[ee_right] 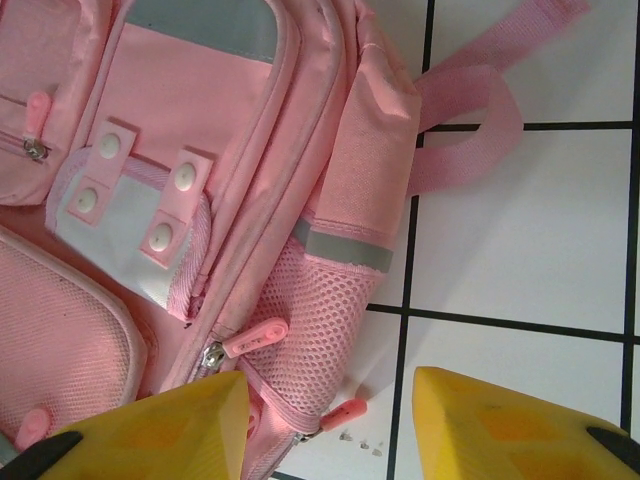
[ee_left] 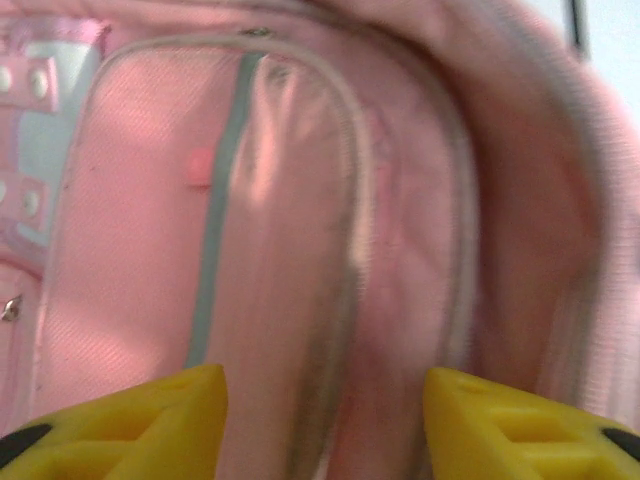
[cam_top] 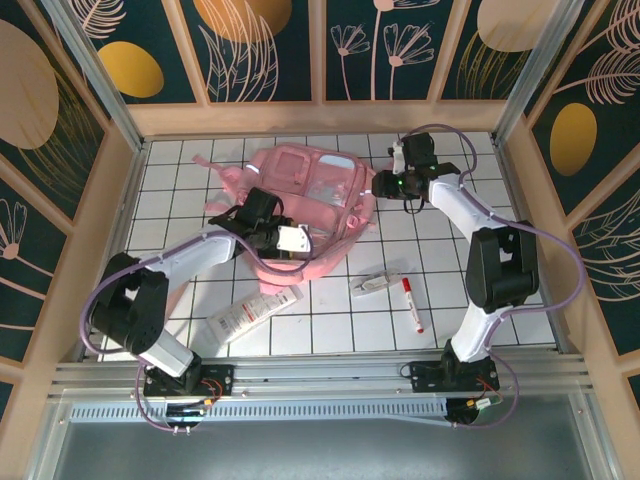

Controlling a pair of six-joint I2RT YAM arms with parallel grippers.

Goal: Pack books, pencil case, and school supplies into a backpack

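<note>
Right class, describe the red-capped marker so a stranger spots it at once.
Start at the big pink backpack on the tiled table. Toward the near right of it lies the marker: short, white with red ends, unlike the shiny pale item beside it.

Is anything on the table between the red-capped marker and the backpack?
Yes. A small pale item lies on the tiles roughly on the line from the marker to the near right edge of the backpack. It looks low, so a lifted marker would probably clear it.
</note>
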